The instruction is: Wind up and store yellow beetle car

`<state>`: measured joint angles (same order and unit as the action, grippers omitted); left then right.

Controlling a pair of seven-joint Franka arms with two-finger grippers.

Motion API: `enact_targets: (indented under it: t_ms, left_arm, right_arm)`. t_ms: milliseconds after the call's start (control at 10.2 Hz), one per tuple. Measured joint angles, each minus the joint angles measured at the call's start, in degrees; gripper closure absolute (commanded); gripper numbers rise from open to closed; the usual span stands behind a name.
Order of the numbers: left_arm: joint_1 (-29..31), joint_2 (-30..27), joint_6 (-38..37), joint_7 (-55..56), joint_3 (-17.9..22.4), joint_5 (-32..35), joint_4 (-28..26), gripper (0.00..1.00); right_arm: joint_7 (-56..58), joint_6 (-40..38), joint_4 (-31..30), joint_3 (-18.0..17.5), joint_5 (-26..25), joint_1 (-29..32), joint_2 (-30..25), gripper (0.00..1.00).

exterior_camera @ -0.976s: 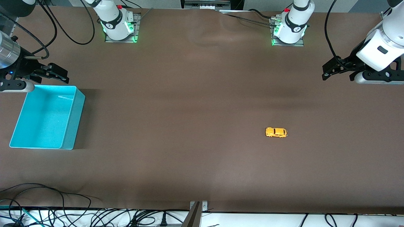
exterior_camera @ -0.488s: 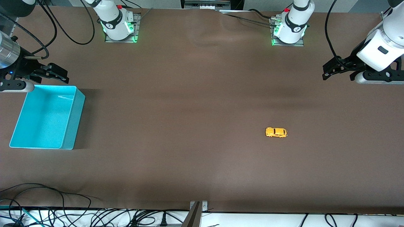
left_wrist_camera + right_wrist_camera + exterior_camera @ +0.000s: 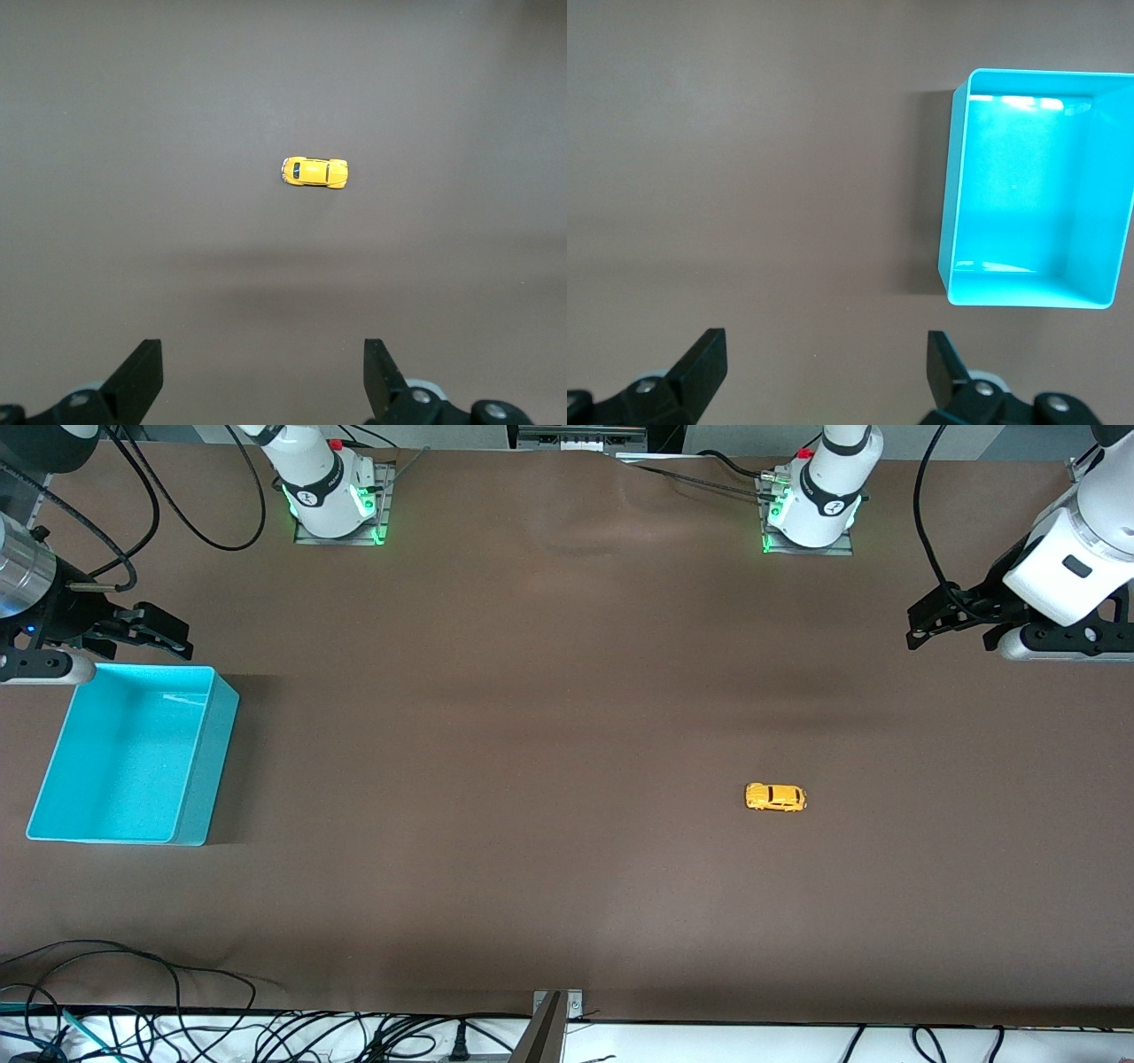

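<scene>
yellow beetle car [image 3: 776, 797] sits alone on the counter [image 3: 549, 735]; left hand [image 3: 921, 622] and right hand [image 3: 168, 635] hover wide, apart from it.

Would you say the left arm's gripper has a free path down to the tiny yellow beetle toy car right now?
Probably yes: the left gripper is open, and the yellow beetle toy car sits alone on bare brown table, nothing between them.

turquoise bin [image 3: 199, 766], brown table [image 3: 532, 691], cables [image 3: 133, 1010]
</scene>
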<state>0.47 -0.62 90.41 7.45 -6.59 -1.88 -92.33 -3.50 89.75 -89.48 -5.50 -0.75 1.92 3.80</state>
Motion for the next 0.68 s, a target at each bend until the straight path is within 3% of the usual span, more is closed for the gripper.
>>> enact_targets:
  t_ms: [684]
  left_arm:
    - [0.0,0.4,-0.4,-0.1,0.0,0.0,0.0,0.00]
  right_arm:
    - [0.0,0.3,0.0,0.1,0.0,0.1,1.3,0.00]
